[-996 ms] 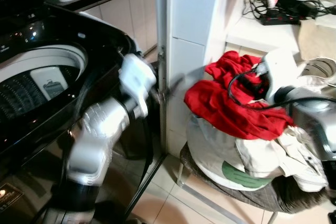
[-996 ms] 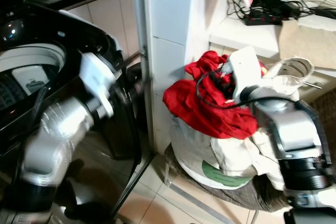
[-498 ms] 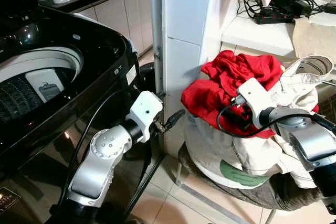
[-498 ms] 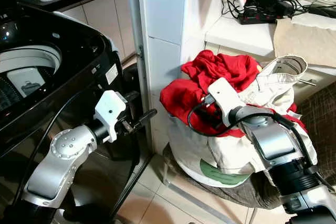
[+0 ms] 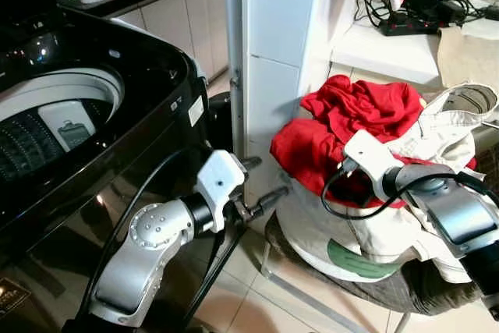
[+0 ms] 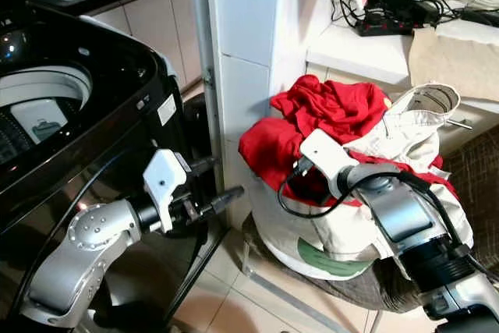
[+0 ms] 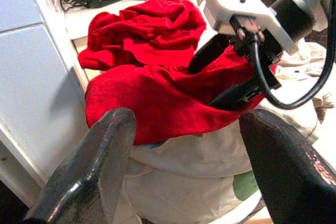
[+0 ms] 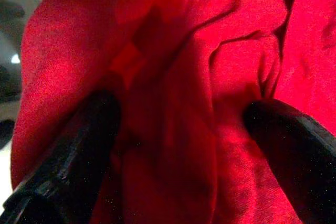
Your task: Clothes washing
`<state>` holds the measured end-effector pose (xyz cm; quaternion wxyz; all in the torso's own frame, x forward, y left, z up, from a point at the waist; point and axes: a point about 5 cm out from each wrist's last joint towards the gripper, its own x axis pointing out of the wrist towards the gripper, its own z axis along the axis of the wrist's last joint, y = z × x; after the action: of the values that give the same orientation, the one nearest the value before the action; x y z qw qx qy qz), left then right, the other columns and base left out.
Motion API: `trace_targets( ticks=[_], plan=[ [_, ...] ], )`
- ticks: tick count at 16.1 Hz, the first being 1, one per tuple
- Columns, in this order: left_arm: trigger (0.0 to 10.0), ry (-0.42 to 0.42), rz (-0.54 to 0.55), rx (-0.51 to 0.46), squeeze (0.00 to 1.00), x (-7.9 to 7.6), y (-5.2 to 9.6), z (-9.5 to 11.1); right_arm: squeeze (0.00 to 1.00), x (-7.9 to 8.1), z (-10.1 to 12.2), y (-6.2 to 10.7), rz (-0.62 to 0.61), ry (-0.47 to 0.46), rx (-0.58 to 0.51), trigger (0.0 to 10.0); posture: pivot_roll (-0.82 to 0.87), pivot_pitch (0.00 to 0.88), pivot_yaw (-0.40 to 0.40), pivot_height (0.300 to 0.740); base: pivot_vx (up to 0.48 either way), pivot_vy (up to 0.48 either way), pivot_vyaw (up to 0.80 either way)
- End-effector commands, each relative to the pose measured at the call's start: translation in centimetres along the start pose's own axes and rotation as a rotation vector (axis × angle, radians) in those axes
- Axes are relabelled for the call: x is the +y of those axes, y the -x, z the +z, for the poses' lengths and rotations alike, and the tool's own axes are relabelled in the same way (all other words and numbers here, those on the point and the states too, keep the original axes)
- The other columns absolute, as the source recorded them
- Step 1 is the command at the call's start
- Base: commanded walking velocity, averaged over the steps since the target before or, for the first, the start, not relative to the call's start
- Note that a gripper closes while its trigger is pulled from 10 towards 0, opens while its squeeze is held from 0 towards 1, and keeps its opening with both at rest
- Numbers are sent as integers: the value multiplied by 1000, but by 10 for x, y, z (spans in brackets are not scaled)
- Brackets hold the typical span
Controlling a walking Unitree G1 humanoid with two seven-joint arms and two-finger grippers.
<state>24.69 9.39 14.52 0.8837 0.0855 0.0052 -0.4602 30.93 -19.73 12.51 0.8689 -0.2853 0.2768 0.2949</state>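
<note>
A black top-loading washing machine [image 5: 93, 107] stands on the robot's left with its lid up, the steel drum [image 5: 47, 126] exposed and ready to take laundry. To the right, past a white tiled pillar [image 5: 273, 52], a low chair [image 5: 366, 290] carries a heap of washing: a red garment [image 5: 343, 126] draped over the top of a bulging white laundry bag [image 5: 327, 232], with a pale cream garment [image 5: 452, 115] spilling off the far side. The red cloth lies uppermost, so it looks like the natural first piece to lift.

The right gripper [image 7: 223, 74] is pressed into the front fold of the red garment. Its wrist camera shows red cloth bunched between two black fingers [image 8: 68, 156] that stand apart on either side of the fold, so the jaws are open around the fabric, apparently placed to pinch it, with no grip made yet.

The left gripper [image 5: 261, 183] reaches out from beside the washer's front corner toward the chair. Its jaws are open and empty, near the pile but not touching it, probably positioned to help gather the cloth.

On the surface [image 5: 390, 48] behind the pile sit a power strip and tangled cables [image 5: 425, 5]; these are well above the clothes.
</note>
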Motion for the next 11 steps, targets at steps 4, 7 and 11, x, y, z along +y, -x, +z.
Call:
trace_targets(
  ticks=[4,7,11],
  plan=[
    [10000,-5,-28,8,0,-3,1,4,0,-6,-7,1,-12,-5,30,0,-62,0,21,740,0,0,0],
    [10000,-3,-35,8,0,-2,1,5,0,-7,-10,1,-17,-2,39,0,-61,0,23,740,0,0,0],
    [10000,2,-50,9,0,-4,1,5,0,-9,-13,2,-12,-11,44,0,-61,0,23,740,0,0,0]
  ],
)
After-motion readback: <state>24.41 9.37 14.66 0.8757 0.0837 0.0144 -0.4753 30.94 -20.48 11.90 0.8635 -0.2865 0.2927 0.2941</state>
